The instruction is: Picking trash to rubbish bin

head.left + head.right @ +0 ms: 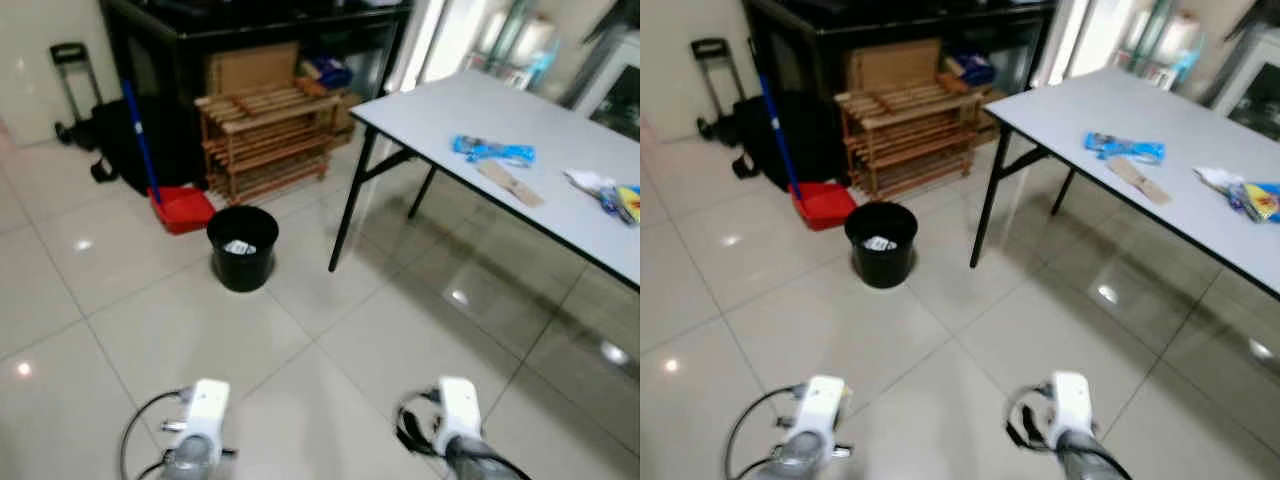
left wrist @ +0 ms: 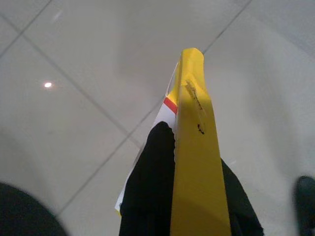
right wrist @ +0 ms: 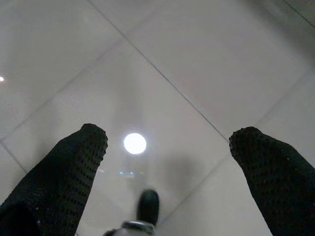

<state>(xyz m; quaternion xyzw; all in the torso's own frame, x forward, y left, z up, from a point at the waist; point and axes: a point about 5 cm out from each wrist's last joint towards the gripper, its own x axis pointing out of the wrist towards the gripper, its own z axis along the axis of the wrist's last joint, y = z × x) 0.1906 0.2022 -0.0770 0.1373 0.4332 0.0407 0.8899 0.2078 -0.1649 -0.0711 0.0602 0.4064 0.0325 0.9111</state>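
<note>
A black rubbish bin [image 1: 242, 246] stands on the tiled floor ahead, with a pale scrap inside it. In the left wrist view my left gripper [image 2: 189, 162] is shut on a flat yellow wrapper [image 2: 197, 147] with a red and white edge, hanging over the floor tiles. My right gripper [image 3: 167, 142] hangs open over the floor with nothing between its fingers [image 3: 74, 167]. On the grey table [image 1: 430, 110] to the right lie a blue wrapper [image 1: 493, 151], a brown paper strip [image 1: 510, 183] and a white and yellow piece of trash [image 1: 608, 192].
A red dustpan with a blue handle [image 1: 181, 207] leans beside a wooden rack [image 1: 268, 135] behind the bin. A black cabinet [image 1: 170, 70] and a hand trolley [image 1: 70, 90] stand at the back. The table's black legs [image 1: 350, 205] are right of the bin.
</note>
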